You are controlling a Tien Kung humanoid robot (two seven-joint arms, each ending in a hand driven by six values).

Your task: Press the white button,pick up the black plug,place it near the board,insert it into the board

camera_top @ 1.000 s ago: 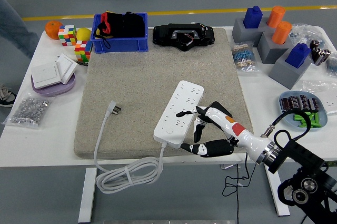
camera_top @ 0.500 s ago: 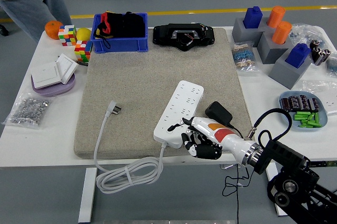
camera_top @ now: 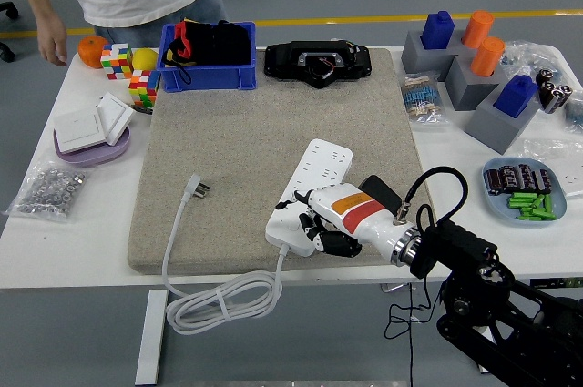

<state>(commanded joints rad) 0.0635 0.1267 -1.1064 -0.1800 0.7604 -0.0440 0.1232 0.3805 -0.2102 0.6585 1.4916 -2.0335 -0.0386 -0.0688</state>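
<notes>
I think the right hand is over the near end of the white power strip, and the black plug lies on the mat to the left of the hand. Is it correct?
Not quite. In the head view the right hand is over the near end of the power strip, but the black plug lies to the hand's right, partly hidden behind the wrist, on the mat.

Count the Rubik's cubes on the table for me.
2, both at the far left: one cube beside the orange, the other cube just in front, left of the blue bin.
</notes>
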